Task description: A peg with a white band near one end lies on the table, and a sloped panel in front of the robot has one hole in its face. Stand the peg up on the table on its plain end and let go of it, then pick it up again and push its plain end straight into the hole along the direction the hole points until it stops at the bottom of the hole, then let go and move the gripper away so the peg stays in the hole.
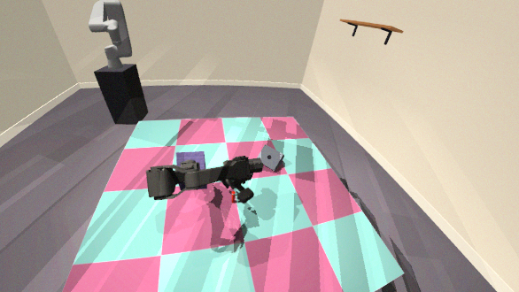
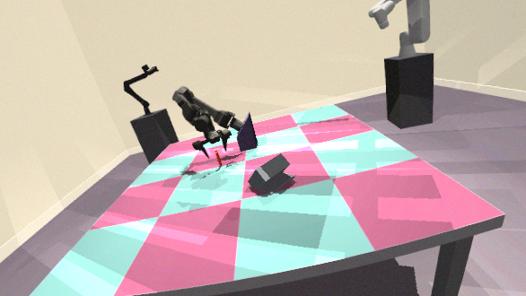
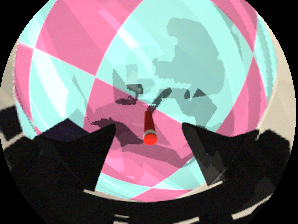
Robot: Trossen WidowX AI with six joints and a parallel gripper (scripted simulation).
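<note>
The red peg [image 1: 233, 196] [image 2: 219, 159] [image 3: 149, 120] stands upright on the table [image 2: 287, 265], its banded end up. The pale band shows just below the red top in the wrist view. My gripper [image 2: 217, 154] [image 3: 149, 126] is open, with one finger on each side of the peg's upper part in the wrist view and nothing gripped. Whether the fingertips are level with the peg's top is hard to tell. The grey sloped panel [image 1: 275, 160] [image 2: 274, 172] stands beyond the peg, with one dark hole [image 1: 269, 157] in its face; it is out of the wrist view.
A purple upright block [image 1: 190, 158] [image 2: 248, 135] stands close beside my arm, and a dark purple corner shows at the left finger in the wrist view. Other robot arms stand on black pedestals [image 1: 121, 95] [image 2: 409, 91] away from the table. A wooden shelf [image 1: 372, 26] hangs on the wall.
</note>
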